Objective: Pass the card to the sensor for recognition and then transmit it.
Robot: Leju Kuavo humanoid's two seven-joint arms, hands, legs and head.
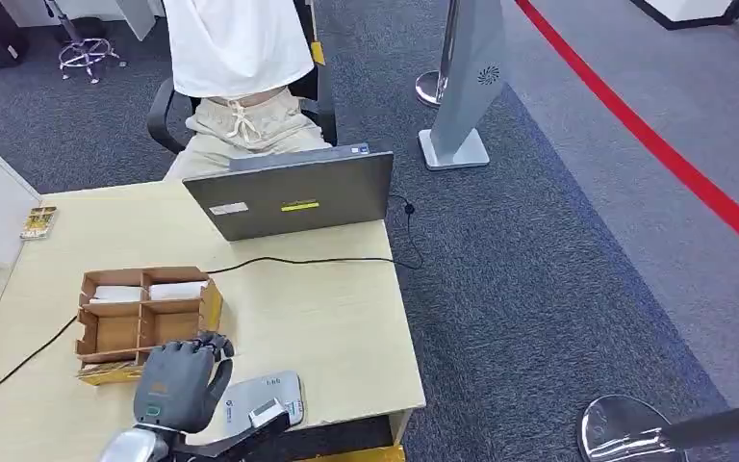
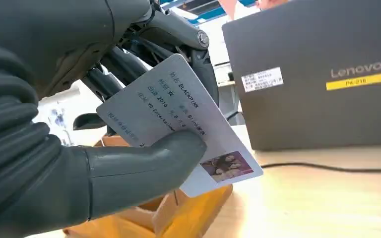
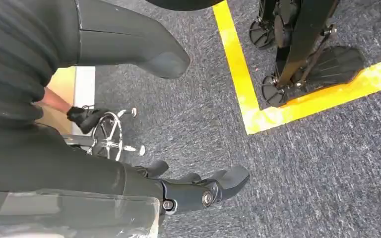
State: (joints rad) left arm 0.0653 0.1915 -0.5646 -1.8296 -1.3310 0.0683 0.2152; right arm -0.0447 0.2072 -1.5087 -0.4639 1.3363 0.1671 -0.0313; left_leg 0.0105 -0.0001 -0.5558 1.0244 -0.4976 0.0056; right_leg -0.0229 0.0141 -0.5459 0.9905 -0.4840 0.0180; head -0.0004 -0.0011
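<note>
- Card (image 2: 178,124): white ID card with print and a small photo, pinched in our left hand (image 1: 181,383); thumb (image 2: 144,161) pressed on its face, darker fingers (image 2: 129,59) behind it. We hold it over the near corner of the cardboard tray (image 1: 144,313).
- Long axis slants away from the thumb; the photo end sticks out free, toward the laptop (image 1: 293,197).
- Sensor (image 1: 265,399): the grey flat reader just beside the left hand, on the side away from the tray, at the worktop's (image 1: 327,308) near edge. We judge the next move a short carry across and down to it.
- Left hand is plainly the nearer; right hand (image 3: 198,191) hangs over the carpet, fingers loosely apart, holding nothing.
- Room: bare worktop between reader and laptop; a black cable (image 1: 308,260) crosses behind. The reader sits close to the edge, so little margin on that side.
- Person seated behind the laptop (image 1: 241,58), likely the one to receive the card.
</note>
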